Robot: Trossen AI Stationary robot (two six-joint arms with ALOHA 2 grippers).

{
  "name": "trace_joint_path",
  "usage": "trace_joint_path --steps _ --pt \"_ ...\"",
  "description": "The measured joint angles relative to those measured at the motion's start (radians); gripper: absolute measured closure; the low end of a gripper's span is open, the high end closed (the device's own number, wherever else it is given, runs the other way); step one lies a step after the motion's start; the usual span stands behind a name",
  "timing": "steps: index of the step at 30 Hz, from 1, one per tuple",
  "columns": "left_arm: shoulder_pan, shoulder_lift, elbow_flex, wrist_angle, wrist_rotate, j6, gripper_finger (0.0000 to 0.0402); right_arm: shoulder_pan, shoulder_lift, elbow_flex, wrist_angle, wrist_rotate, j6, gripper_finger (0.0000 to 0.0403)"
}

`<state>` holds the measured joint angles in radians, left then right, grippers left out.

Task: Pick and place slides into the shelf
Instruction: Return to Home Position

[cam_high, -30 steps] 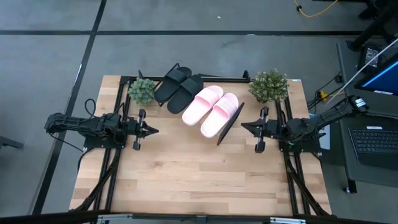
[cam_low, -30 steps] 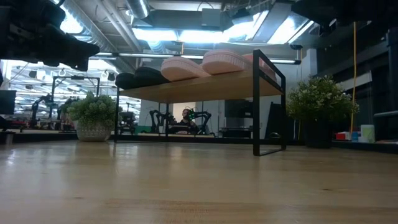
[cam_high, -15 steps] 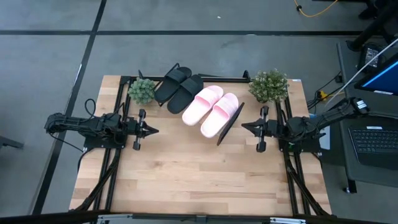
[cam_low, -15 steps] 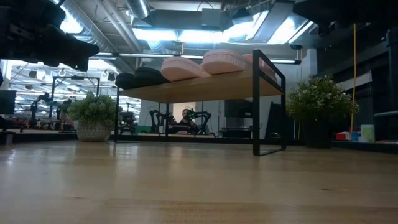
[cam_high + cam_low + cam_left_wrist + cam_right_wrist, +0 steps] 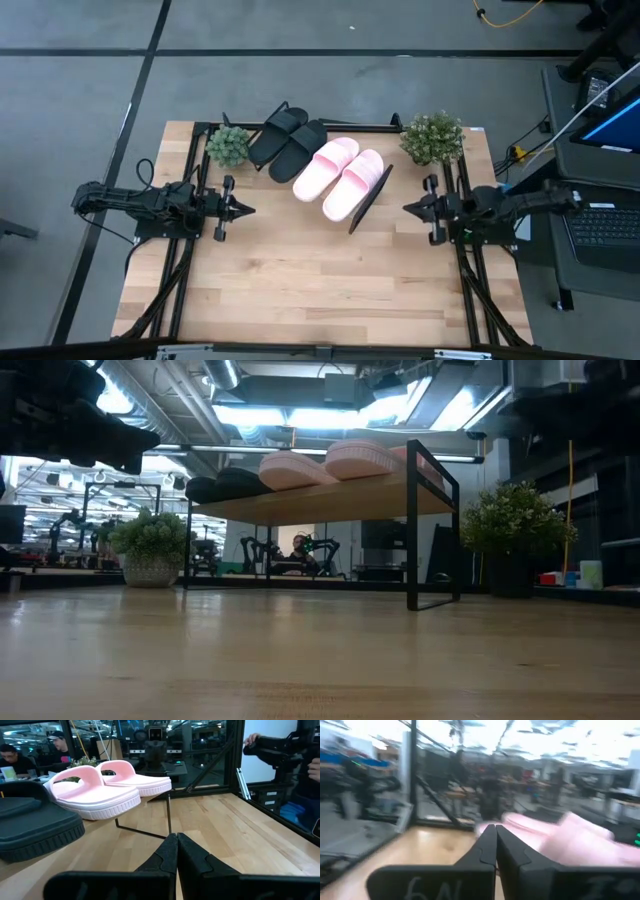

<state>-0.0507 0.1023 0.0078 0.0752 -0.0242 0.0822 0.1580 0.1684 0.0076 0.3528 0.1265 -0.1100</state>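
Your left gripper (image 5: 248,209) hangs over the left side of the table (image 5: 300,290), pointing toward the middle. Its fingers (image 5: 162,857) are pressed together and hold nothing (the left wrist view shows the two tips meeting in a point). Ahead of it and off toward the table's far edge stands the shelf (image 5: 368,205), with all four sandals lying on its slanted board. The black slides (image 5: 287,140) sit side by side at the end nearer this gripper, and the pink slides (image 5: 340,175) are next to them at the other end. A potted plant (image 5: 228,145) stands just beyond this gripper, beside the black pair.

Your right gripper (image 5: 407,208) hangs over the right side of the table, facing the left one. It too is closed tip to tip and empty. The shelf's black end frame is close in front of it, with the pink pair just past that. A second plant (image 5: 432,137) stands near this gripper, toward the far edge.
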Motion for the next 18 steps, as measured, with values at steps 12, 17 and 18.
trace_joint_path --steps 12,17,18 --pt "0.000 0.000 0.000 0.000 0.000 0.000 0.0401 -0.026 -0.152 0.006 -0.081 -0.156 0.026 0.0397" --pt "0.000 0.000 0.000 0.000 0.000 0.000 0.0401 -0.033 -0.168 0.006 -0.164 -0.155 0.019 0.0397" --pt "0.000 0.000 0.000 0.000 0.000 0.000 0.0401 -0.036 -0.168 0.006 -0.173 -0.155 0.019 0.0397"
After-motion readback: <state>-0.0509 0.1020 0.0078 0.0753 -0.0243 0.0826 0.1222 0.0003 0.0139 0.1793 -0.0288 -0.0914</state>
